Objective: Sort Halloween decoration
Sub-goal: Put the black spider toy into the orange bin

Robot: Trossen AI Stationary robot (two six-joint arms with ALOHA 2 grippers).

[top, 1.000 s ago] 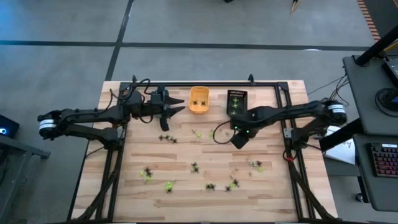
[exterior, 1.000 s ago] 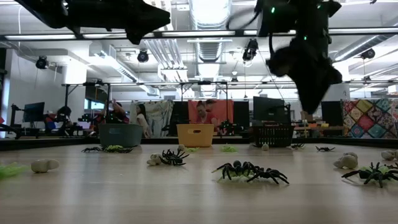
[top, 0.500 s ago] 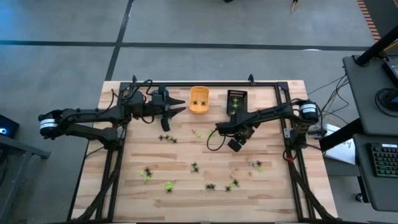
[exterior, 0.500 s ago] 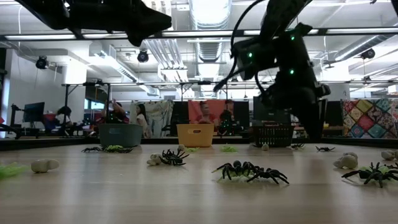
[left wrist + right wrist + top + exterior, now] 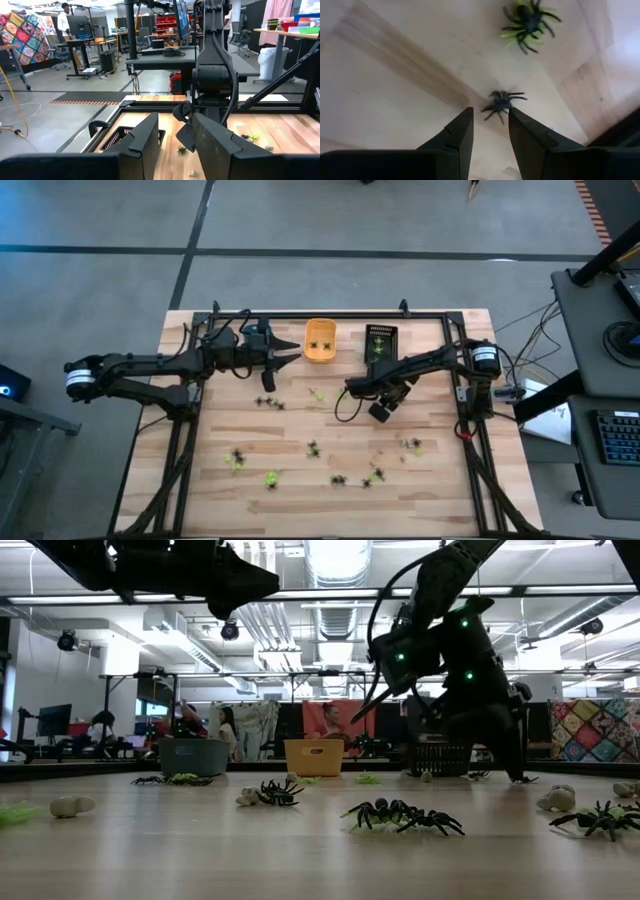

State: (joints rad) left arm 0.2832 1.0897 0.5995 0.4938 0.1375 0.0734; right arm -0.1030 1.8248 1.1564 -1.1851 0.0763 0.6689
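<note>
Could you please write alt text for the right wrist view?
The right tool, fingers slightly apart and empty, points down at a small black spider on the wooden table, which lies just beyond its fingertips. A second black spider on a yellow-green one lies farther off.

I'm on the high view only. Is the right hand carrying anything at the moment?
Observer: No. Its wrist view shows the right hand open, with nothing between the fingers.
Operator: What is it lined up on?
Observer: A small black spider lies on the wood just ahead of the gap between its fingers.
Operator: And the left hand, up by the trays?
Observer: Its wrist view shows the left hand open and empty too, looking across the table at the right arm.
</note>
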